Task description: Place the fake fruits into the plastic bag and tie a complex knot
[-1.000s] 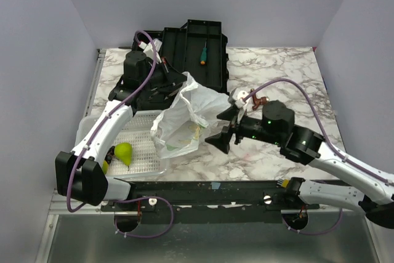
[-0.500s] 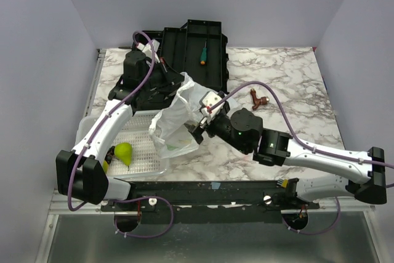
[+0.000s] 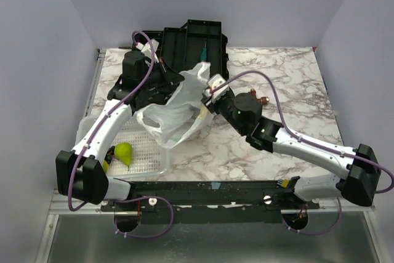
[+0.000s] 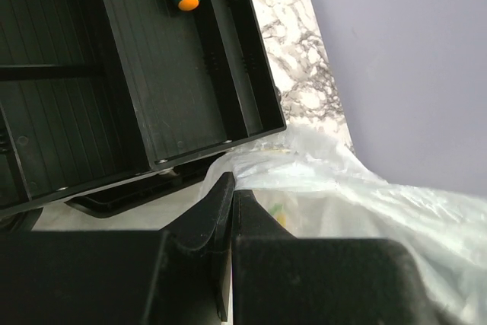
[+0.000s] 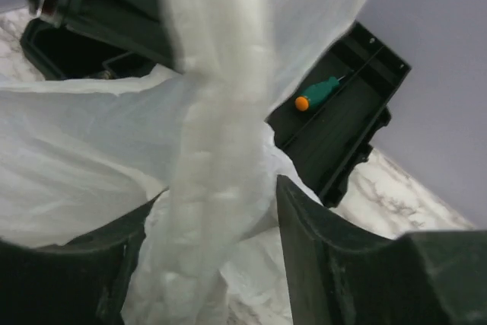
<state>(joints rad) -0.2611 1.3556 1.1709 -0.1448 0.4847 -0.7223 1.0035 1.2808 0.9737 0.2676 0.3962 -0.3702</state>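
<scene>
We find the plastic bag [image 3: 172, 115] near the middle of the worktop [image 3: 295, 72], its mouth drawn out between our two hands. In the overhead view the left hand [image 4: 230, 184] sits at the bag's upper-left edge. Its fingers are pressed flat together with white film rising right at their tips, so we judge it is pinching the rim, though the pinch itself is hidden. The right hand [image 5: 217, 203] is at the bag's right edge, and the next move turns on what lies there. A twisted handle [image 5: 217, 112] of the bag runs from top to bottom of the right wrist view, straight through the gap between the fingers [image 5: 319, 249], its long axis crosswise to their closing line. The jaws stand moderately apart, the strand close to the left-hand one and clear of the other, nothing clamped yet. The right hand is by far the nearer to that strand. Several fake fruits lie in the white basket [image 3: 148, 152] at lower left, outside the bag and nearer the left arm. A yellowish patch shows through the film; we cannot tell whether it is fruit or print. Beyond the bag lies the black tray [image 3: 215, 41] holding a screwdriver [image 5: 316, 93].
</scene>
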